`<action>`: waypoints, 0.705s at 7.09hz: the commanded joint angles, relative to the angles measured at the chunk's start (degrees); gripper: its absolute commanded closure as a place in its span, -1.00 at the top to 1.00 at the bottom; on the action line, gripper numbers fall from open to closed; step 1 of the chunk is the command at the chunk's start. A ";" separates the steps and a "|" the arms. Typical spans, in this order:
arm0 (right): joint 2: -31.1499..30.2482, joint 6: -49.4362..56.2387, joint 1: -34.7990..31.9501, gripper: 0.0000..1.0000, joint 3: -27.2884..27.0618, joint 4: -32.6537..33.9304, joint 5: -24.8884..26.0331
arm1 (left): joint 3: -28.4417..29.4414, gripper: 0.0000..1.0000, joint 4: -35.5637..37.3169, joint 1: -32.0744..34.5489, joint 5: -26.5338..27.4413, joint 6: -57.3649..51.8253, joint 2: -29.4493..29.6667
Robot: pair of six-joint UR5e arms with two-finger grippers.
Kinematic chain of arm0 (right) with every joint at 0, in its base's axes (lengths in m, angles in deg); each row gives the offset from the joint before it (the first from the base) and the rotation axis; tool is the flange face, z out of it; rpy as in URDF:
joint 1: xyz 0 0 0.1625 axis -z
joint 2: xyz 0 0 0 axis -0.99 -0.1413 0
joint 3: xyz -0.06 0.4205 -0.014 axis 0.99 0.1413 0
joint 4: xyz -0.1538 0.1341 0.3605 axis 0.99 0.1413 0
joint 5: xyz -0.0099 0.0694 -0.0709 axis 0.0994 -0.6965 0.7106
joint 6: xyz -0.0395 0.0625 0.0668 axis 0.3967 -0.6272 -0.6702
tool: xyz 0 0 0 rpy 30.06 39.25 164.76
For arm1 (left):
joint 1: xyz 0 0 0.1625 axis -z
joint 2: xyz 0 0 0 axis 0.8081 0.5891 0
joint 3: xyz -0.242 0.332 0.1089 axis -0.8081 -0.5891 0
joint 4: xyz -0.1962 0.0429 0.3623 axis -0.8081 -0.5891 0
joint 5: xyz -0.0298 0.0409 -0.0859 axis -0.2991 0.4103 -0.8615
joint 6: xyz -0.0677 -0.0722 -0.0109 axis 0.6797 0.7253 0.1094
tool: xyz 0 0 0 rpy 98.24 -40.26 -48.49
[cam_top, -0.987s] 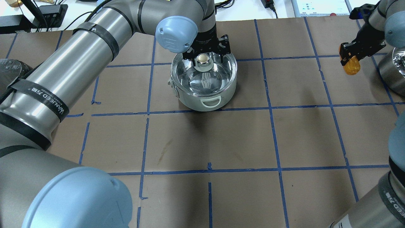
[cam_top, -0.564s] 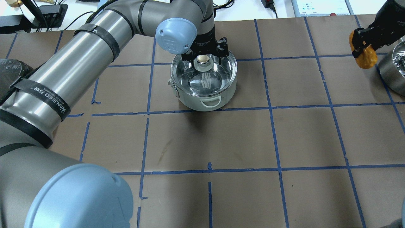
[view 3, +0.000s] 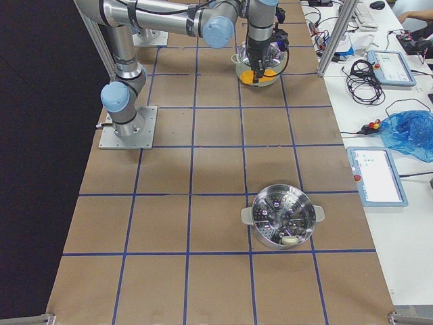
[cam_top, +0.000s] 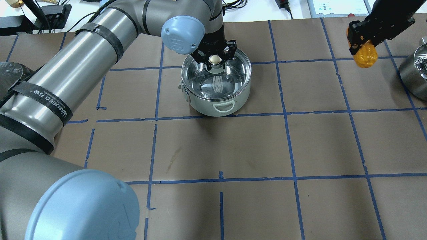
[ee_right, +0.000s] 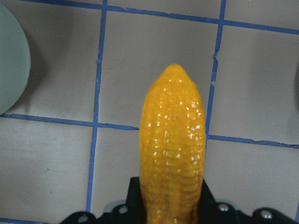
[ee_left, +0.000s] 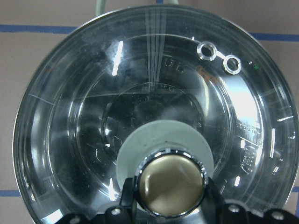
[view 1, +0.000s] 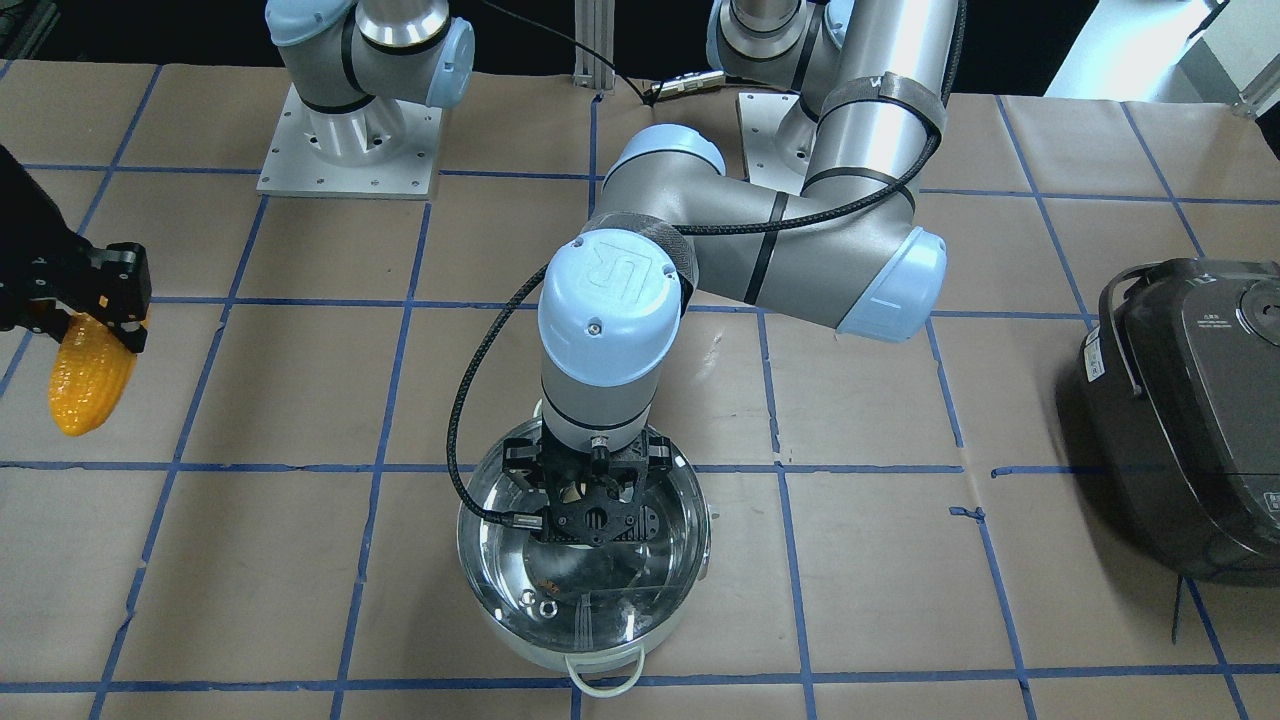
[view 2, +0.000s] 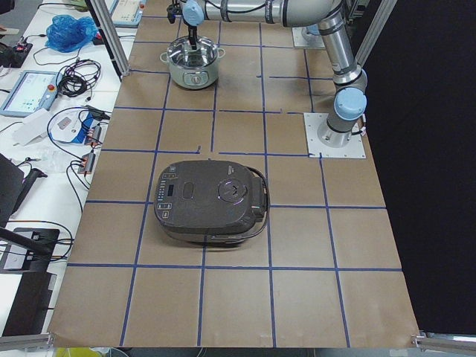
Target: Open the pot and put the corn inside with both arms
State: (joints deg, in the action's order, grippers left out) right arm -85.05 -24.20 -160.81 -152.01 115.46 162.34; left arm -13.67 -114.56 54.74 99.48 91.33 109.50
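The steel pot stands at the far middle of the table with its glass lid on. My left gripper is down over the lid, its fingers shut on the silver knob. It also shows in the front-facing view. My right gripper hangs in the air at the far right, shut on the orange-yellow corn, well apart from the pot. The corn points away from the right wrist camera and shows in the front-facing view.
A dark grey rice cooker sits at the table's left end. A second steel pot with a steamer insert stands at the right end, near the right arm. Cables and teach pendants lie on the bench beyond the far edge.
My left gripper's fingers have closed in on the knob. My right gripper has risen and shifted with the corn, ending a little left and farther back.
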 commanded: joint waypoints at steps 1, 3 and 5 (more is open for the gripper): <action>0.63 -7.58 -6.12 -0.91 0.79 0.74 -0.22 | 0.11 -0.99 -0.45 -1.32 0.06 -0.03 -1.03; 6.75 -11.20 -9.73 -0.91 8.57 0.06 -1.89 | 0.98 -0.99 -5.51 -3.34 0.06 -0.11 -6.71; 12.82 -18.71 -17.45 -0.91 14.13 1.01 -1.71 | 1.86 -1.00 -12.12 -6.15 0.24 -4.92 -11.65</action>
State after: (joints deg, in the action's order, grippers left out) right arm -76.01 -37.92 -173.73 -141.30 115.90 160.84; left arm -12.28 -123.05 50.47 99.59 89.33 100.79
